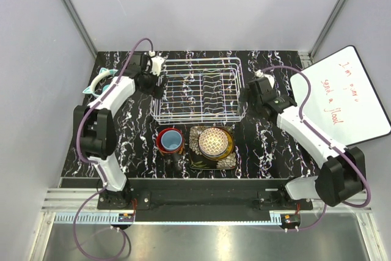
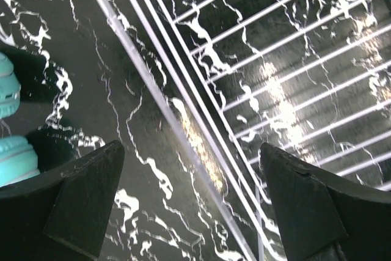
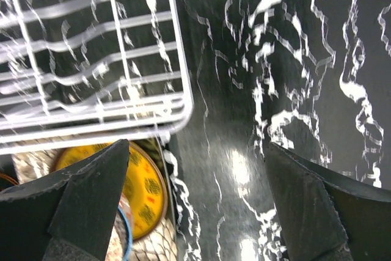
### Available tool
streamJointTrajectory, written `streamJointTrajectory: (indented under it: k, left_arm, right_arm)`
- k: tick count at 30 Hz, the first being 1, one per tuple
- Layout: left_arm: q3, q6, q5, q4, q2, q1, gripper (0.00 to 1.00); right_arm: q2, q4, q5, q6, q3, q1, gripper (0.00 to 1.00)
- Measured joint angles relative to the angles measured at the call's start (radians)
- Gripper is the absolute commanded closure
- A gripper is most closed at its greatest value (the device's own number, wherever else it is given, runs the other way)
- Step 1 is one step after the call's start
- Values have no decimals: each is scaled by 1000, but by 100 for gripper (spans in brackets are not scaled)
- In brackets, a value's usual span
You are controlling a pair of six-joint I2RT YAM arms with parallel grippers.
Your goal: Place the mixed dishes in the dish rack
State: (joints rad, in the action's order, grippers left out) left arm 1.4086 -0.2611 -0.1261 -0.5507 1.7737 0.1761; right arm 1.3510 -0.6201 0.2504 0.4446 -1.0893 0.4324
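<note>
The white wire dish rack (image 1: 198,90) stands at the middle back and holds no dishes. In front of it a light blue cup (image 1: 171,140) sits inside the dark mug with red inside (image 1: 160,143). Beside them the gold lattice bowl (image 1: 214,142) rests on the mustard-yellow plate (image 1: 230,143), which lies on the black square flowered plate (image 1: 211,163). My left gripper (image 1: 156,85) is open and empty over the rack's left rim (image 2: 183,96). My right gripper (image 1: 248,97) is open and empty beside the rack's front right corner (image 3: 177,108), with the yellow plate (image 3: 143,194) below its left finger.
A teal and white object (image 1: 101,84) lies at the table's left edge, left of my left arm; it also shows in the left wrist view (image 2: 12,157). A whiteboard (image 1: 348,96) with red writing leans at the right. The table top is black marble (image 1: 269,145).
</note>
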Motion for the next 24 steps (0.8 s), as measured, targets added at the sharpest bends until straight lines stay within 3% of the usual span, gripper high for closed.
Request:
streamJointTrajectory:
  k: [5, 11, 19, 24]
  left_arm:
    - [87, 9, 0, -27, 66, 0, 2]
    - [204, 34, -11, -71, 48, -8, 1]
    - [116, 42, -26, -113, -112, -14, 1]
    - [58, 52, -26, -115, -126, -14, 1]
  right_arm:
    - [-35, -42, -32, -26, 30, 64, 15]
    - [-89, -76, -122, -79, 25, 131, 21]
    - [-61, -28, -189, -92, 58, 215, 30]
    - [-42, 2, -193, -93, 109, 245, 34]
